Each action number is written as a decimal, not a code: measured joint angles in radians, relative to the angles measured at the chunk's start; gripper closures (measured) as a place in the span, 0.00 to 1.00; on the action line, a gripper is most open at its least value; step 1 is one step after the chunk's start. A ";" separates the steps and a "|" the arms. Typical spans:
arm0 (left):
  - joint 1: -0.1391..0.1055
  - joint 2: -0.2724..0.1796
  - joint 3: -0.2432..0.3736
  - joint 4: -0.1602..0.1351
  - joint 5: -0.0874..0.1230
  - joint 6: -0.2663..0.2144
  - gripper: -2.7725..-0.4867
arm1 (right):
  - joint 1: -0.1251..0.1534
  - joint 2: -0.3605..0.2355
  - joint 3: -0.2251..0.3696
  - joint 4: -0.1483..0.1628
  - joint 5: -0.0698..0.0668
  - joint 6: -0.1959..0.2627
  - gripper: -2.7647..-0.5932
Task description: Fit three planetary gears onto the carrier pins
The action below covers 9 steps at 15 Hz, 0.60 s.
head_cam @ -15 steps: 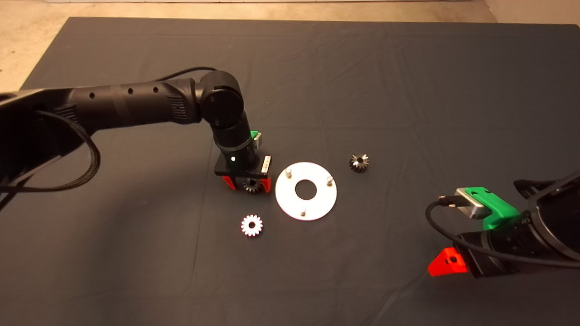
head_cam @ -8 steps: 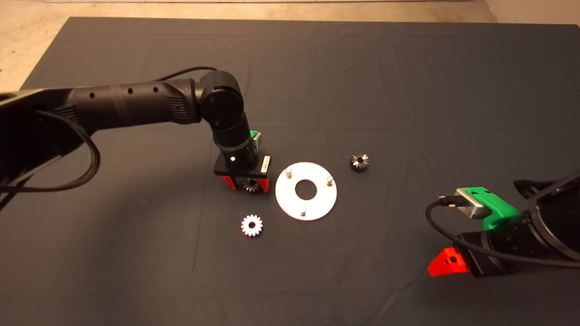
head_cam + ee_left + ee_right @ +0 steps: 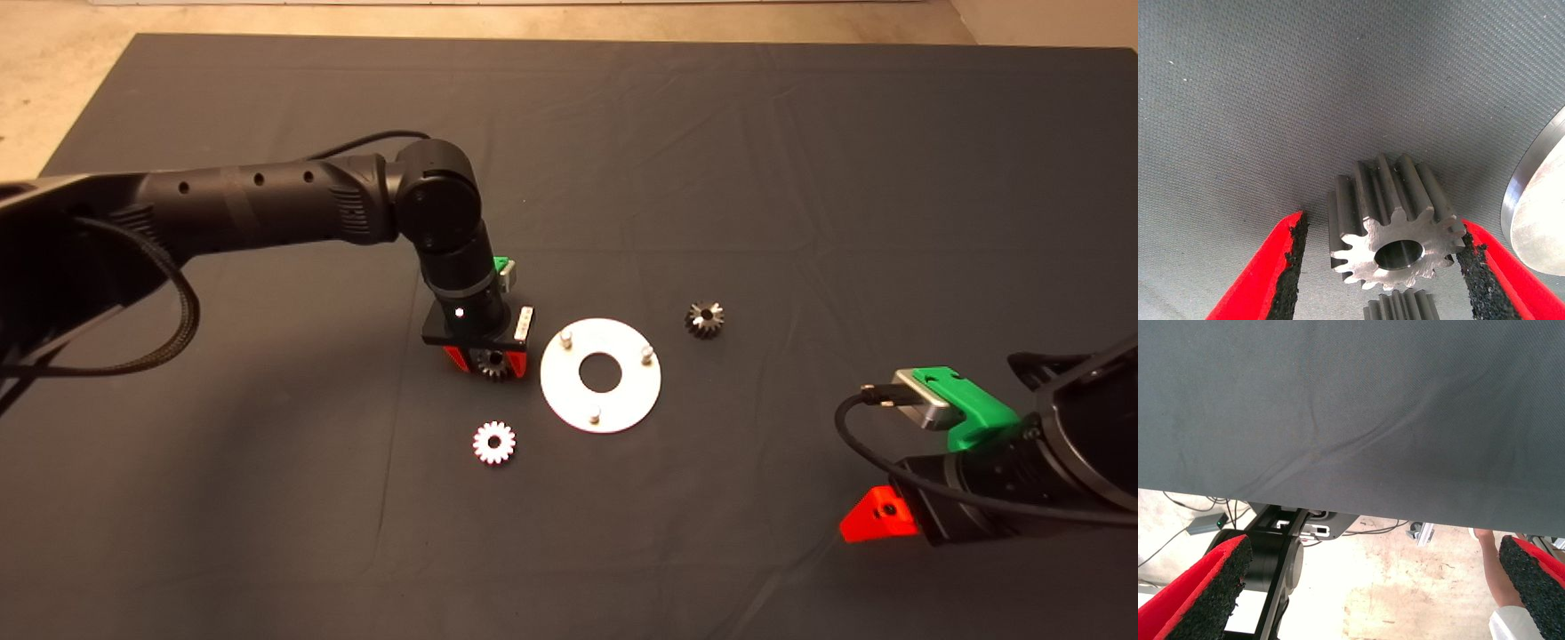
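Observation:
Three planetary gears lie on the mat. My left gripper (image 3: 492, 360) has closed on one gear (image 3: 493, 363), just left of the silver disc (image 3: 627, 400). In the left wrist view this gear (image 3: 1395, 227) lies flat between the pads. A bright second gear (image 3: 494, 442) lies in front of it, and the third gear (image 3: 704, 319) is right of the disc. All three carrier pins (image 3: 565, 337) (image 3: 647, 354) (image 3: 595, 412) stand bare.
My right gripper (image 3: 876, 518) waits open at the lower right edge of the mat. Its wrist view shows the mat's edge (image 3: 1338, 493), the floor with cables and part of a person (image 3: 1495, 587). The disc's rim (image 3: 1538, 213) lies close beside the left gripper.
The left gripper's fingers have drawn closer together around the gear, and the arm has shifted very slightly. The gears, disc and right arm have not moved.

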 joint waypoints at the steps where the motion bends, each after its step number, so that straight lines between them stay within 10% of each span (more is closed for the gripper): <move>1: 0.000 0.000 0.000 0.000 0.000 0.000 0.55 | 0.000 0.000 0.000 0.000 0.000 0.000 0.00; 9: 0.000 0.000 0.000 0.000 0.000 -0.023 0.55 | 0.000 0.000 0.000 0.000 0.000 0.000 0.00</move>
